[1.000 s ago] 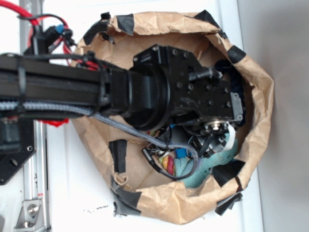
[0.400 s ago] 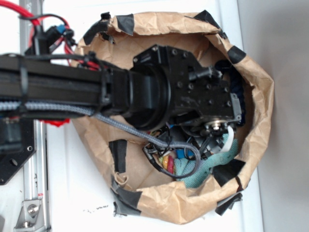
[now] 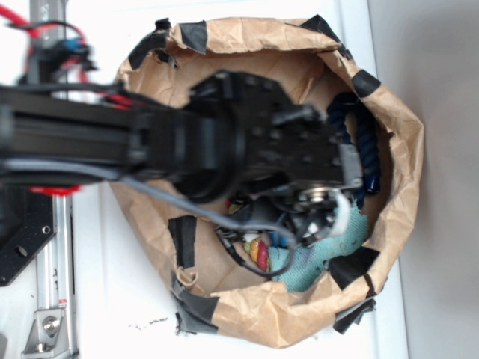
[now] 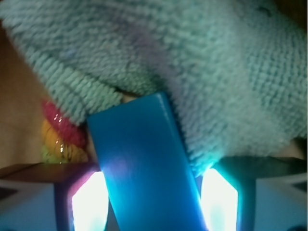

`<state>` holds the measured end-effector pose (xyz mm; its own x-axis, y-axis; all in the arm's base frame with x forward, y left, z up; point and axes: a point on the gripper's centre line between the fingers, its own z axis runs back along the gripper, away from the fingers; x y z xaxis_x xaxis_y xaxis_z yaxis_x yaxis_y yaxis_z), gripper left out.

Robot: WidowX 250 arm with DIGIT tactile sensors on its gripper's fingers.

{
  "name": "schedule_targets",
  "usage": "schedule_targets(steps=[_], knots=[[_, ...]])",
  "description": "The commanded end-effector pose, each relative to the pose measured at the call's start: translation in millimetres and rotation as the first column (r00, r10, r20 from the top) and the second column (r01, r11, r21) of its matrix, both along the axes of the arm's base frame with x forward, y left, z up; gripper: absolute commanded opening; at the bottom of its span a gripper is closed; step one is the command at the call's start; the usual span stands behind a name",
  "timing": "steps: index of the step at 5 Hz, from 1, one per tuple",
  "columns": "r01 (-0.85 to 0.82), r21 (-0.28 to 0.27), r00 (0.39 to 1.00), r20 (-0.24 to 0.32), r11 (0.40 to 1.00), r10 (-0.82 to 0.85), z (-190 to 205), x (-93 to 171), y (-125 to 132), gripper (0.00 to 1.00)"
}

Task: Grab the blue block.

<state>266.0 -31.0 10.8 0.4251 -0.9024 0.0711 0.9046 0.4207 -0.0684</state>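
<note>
In the wrist view the blue block [image 4: 142, 163] fills the middle, a smooth bright blue bar lying slightly askew between my two fingers. My gripper [image 4: 153, 195] is shut on it: the left pad [image 4: 87, 204] meets one long side and the right pad [image 4: 219, 197] the other. The block's far end rests against a teal cloth [image 4: 192, 62]. From the exterior view the gripper [image 3: 318, 217] reaches down into a brown paper bag [image 3: 262, 310], and the black wrist hides all but the block's blue end there.
A dark navy rope [image 3: 367, 149] curls along the bag's right inner wall. The teal cloth [image 3: 314, 258] lies at the bag's bottom right. A red and yellow item [image 4: 60, 134] sits left of the block. Black tape patches [image 3: 183, 239] line the bag.
The arm has shifted left and is motion-blurred now. The wrist no longer covers the navy rope, which shows along the bag's right side.
</note>
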Motion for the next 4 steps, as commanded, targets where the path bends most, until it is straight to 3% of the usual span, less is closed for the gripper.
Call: schedule_targets(steps=[1, 2, 3, 4], knots=[[-0.178, -0.031, 0.969, 0.17, 0.984, 0.181, 84.8, -15.3, 16.9, 0.0], [-0.233, -0.033, 0.96, 0.149, 0.972, 0.235, 134.7, -17.6, 20.4, 0.0], [-0.282, -0.007, 0.95, 0.139, 0.959, 0.28, 136.0, -14.9, 22.3, 0.0], [-0.452, 0.015, 0.887, 0.12, 0.892, 0.447, 145.3, -6.9, 29.1, 0.0]])
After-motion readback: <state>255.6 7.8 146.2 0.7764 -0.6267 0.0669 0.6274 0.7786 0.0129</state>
